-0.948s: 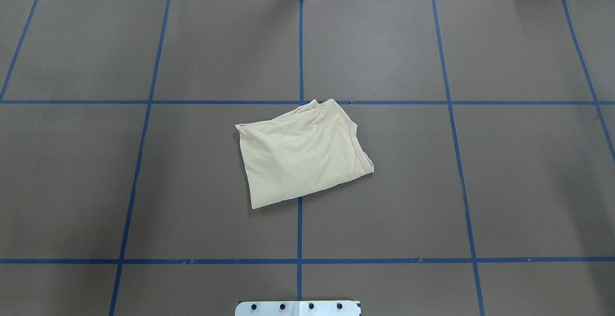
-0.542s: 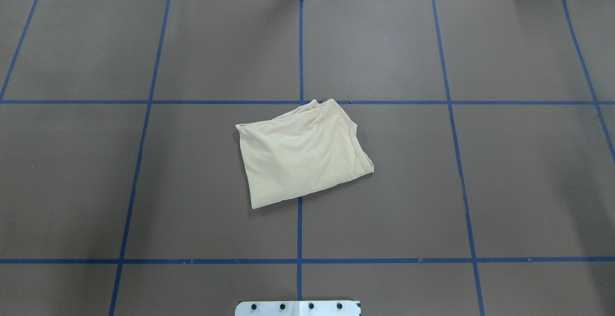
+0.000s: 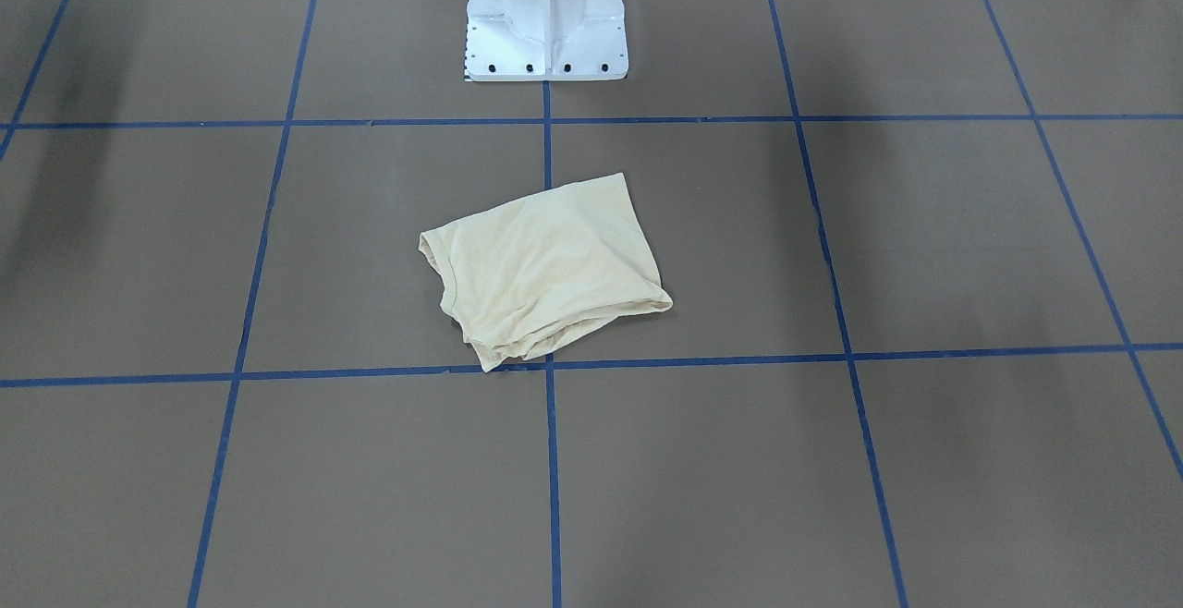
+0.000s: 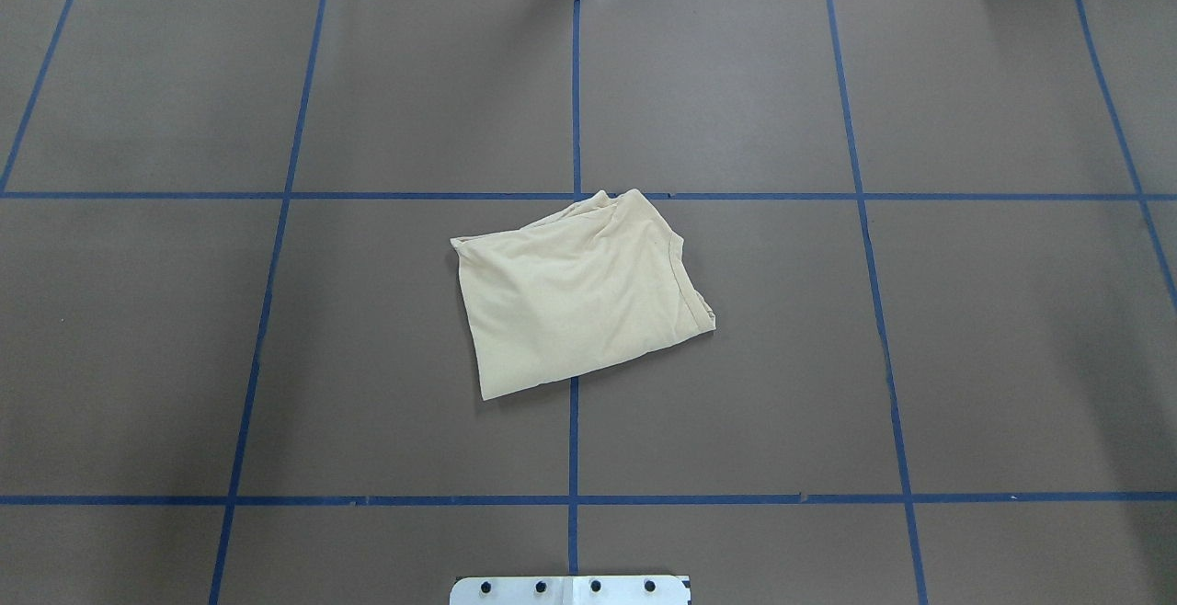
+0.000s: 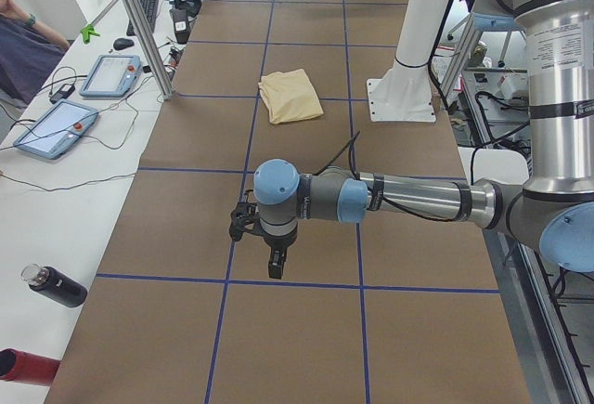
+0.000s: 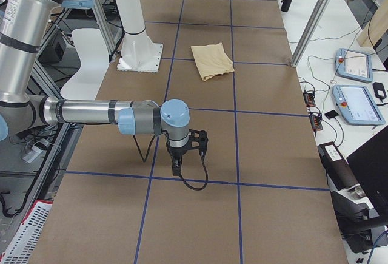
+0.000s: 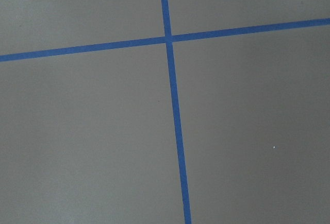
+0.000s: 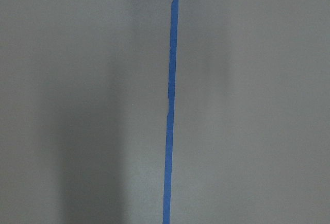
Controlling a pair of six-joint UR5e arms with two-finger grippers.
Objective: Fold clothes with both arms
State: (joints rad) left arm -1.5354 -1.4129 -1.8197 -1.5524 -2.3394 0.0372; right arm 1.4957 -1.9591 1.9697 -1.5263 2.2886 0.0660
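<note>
Nearest in the left side view: the left tool (image 5: 275, 265), pointing down over bare counter (image 5: 306, 330), well apart from the clothes. Cannot tell whether wide or narrow (seen only from the side, and small). No cloth in it. Much the same for the right tool (image 6: 177, 168) in the right side view: pointing down just above a blue tape line (image 8: 169, 131), a black cable loop hanging from it, spread unreadable.

Farther along, near the middle of the counter and in front of the white pedestal (image 3: 545, 17): the T-shirt (image 4: 579, 297), folded to a compact, slightly skewed rectangle, plain side up, print hidden, straddling one tape line, layered edges showing at the neckline side.

Judged from that: folding done or very nearly, with both arms standing clear. Next move, if any, probably a tidy-up only: would call for both tools at the loose layered edge, pinching every layer at once, without dragging the stack over the smooth paper.

Underfoot, matte brown paper gridded in blue tape, with soft shadows. Beyond its edge: a white bench with two pendants (image 5: 56, 130), cables, a black bottle (image 5: 56, 285), and a seated person (image 5: 23, 51) at the far corner.
</note>
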